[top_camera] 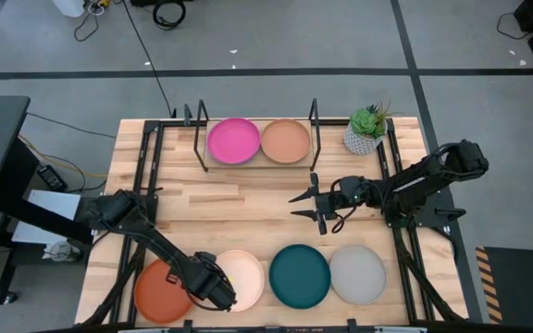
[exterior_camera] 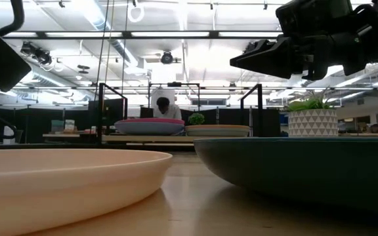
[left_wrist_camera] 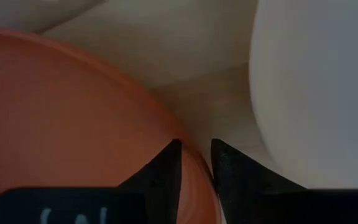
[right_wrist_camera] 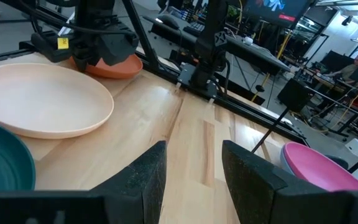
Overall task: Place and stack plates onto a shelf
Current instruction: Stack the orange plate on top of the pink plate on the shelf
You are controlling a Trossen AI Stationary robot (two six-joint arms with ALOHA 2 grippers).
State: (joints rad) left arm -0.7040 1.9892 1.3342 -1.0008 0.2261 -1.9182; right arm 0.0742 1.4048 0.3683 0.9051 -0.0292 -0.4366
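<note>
So the shelf (top_camera: 257, 166) had two piles going, magenta pink plate (top_camera: 233, 141) on top of one and tan plate (top_camera: 286, 141) beside it. Four were left along the bench's (top_camera: 248, 208) near edge: orange plate (top_camera: 162, 289), cream plate (top_camera: 243, 277), dark teal plate (top_camera: 299, 276), grey plate (top_camera: 358, 274). Left gripper (top_camera: 218, 294) was down at the orange one's rim, fingers narrow, straddling it, not clearly clamped. Right gripper (top_camera: 305, 204) hovered mid-bench, fingers part open, empty. Roughly halfway, I'd say.

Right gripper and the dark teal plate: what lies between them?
Only bare tabletop: the high view shows the right gripper hovering beyond the dark teal plate.
</note>
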